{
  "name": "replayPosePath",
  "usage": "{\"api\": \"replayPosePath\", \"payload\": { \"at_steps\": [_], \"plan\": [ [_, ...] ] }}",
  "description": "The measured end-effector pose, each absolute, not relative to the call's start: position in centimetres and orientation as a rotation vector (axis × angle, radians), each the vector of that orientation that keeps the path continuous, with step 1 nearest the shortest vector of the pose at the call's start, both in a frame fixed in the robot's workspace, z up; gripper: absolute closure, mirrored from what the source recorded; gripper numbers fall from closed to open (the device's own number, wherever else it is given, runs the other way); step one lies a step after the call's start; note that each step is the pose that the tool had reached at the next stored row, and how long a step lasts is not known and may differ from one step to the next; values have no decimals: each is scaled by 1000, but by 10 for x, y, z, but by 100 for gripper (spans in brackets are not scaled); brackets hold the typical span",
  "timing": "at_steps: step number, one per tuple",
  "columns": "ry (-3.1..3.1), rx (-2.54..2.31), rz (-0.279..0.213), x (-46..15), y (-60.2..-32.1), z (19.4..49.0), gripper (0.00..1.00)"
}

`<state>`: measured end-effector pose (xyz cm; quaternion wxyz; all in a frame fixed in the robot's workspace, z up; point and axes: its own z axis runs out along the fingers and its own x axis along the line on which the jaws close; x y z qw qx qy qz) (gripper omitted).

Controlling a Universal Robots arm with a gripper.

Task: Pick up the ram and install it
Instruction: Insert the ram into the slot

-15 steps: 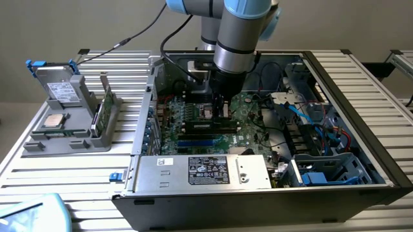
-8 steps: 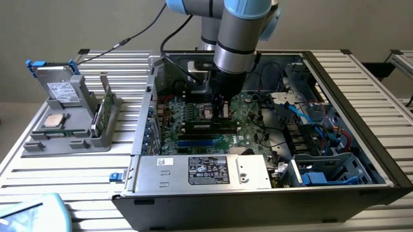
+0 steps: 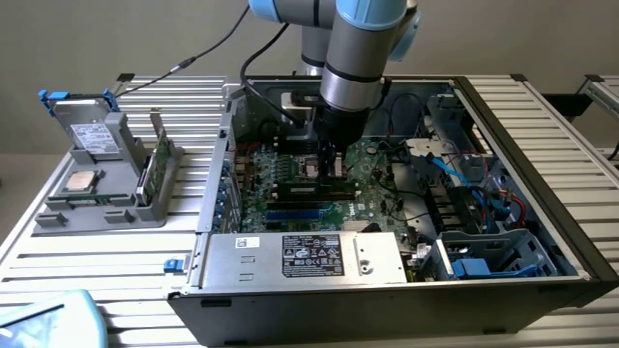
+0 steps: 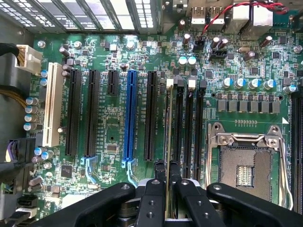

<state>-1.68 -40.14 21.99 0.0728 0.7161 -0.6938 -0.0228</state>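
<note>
The ram (image 4: 167, 123) appears edge-on in the wrist view as a thin green and gold strip between my fingertips. My gripper (image 4: 166, 165) is shut on it. The stick hangs in line with the outermost of the black memory slots (image 4: 179, 127), beside the open processor socket (image 4: 244, 165); I cannot tell whether it touches the slot. In the exterior view my gripper (image 3: 334, 165) points straight down into the open computer case (image 3: 541, 210), low over the motherboard (image 3: 290, 196) near its middle.
A grey power supply (image 3: 304, 255) lies at the case's near side, and blue and red cables (image 3: 474, 188) crowd the exterior view's right. Outside, on the exterior view's left, a grey fixture (image 3: 58, 217) holds a hard drive (image 3: 92, 134), a silvery processor (image 3: 77, 181) and a thin upright green board (image 3: 159, 163).
</note>
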Motion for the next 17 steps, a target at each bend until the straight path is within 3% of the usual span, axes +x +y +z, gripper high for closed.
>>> {"api": "replayPosePath", "payload": {
  "at_steps": [17],
  "plan": [
    [-2084, 2150, -68, -17, -400, 217, 86]
  ]
}}
